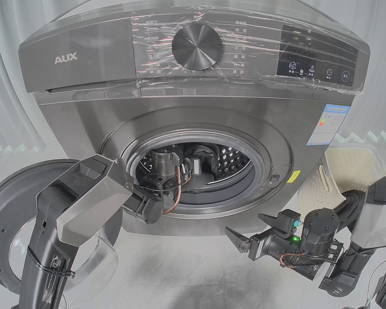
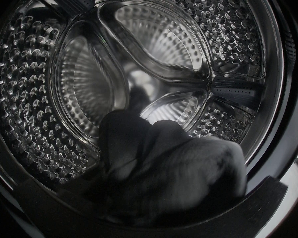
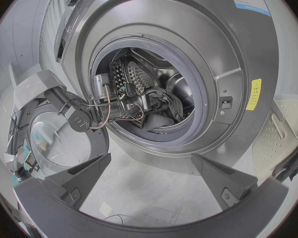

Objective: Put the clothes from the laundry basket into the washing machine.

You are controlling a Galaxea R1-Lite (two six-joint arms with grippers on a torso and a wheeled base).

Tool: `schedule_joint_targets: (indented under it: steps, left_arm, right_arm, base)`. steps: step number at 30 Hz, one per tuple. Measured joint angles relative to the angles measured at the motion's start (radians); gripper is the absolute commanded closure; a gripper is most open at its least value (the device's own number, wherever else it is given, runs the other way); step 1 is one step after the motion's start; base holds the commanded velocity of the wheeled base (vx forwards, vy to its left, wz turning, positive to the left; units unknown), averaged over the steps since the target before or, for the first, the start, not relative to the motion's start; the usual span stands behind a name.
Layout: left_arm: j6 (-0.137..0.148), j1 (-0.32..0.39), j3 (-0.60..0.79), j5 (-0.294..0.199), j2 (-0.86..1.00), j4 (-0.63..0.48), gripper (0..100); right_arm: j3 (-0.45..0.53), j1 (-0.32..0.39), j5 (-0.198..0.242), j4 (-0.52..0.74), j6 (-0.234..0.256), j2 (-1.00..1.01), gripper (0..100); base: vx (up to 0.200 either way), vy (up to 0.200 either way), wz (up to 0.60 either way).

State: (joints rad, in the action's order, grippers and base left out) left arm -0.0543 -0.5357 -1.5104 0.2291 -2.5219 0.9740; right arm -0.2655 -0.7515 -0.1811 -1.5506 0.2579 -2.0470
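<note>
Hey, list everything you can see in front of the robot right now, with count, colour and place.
washing machine: one, grey, straight ahead
door: one, grey with clear window, swung open on the robot's left
drum: one, shiny steel, inside the machine
dark garment: one heap, black, low at the drum's front
laundry basket: one, cream, right of the machine
dark clothing: count unclear, black, over the basket's rim
dial: one, silver, mid control panel
blue label: one, machine's upper right front
yellow sticker: one, right of the opening
left end effector: black, in the drum mouth
right end effector: black, open, low before the machine
</note>
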Motion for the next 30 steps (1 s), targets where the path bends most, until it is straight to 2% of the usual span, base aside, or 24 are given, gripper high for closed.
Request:
schedule_joint_targets:
  steps: [7, 13, 19, 22, 27, 30]
  left_arm:
    - [-0.001, -0.013, 0.035, 0.0, 0.0, -0.018, 0]
    - [0.005, -0.038, 0.126, -0.005, 0.026, -0.077, 0]
    - [0.015, -0.058, 0.206, -0.039, 0.054, -0.13, 0]
    - [0.028, -0.056, 0.232, -0.039, 0.058, -0.132, 0]
    - [0.069, -0.053, 0.314, -0.042, 0.068, -0.13, 0]
    - [0.08, -0.053, 0.353, -0.046, 0.088, -0.131, 0]
  right_arm:
    - [0.0, 0.0, 0.0, 0.0, 0.0, 0.0, 0]
    - [0.0, 0.001, 0.0, 0.0, 0.0, 0.0, 0]
    - [0.001, 0.001, 0.0, 0.0, 0.0, 0.0, 0]
    - [0.002, 0.001, 0.0, 0.001, 0.0, 0.0, 0]
    - [0.002, 0.003, 0.0, 0.001, 0.0, 0.001, 0]
    - [0.001, 0.002, 0.0, 0.001, 0.0, 0.001, 0]
  base:
    - [0.0, 0.0, 0.0]
    - [0.0, 0.0, 0.0]
    - [0.0, 0.0, 0.0]
    - [0.0, 0.0, 0.0]
    - [0.0, 0.0, 0.0]
    - [0.0, 0.0, 0.0]
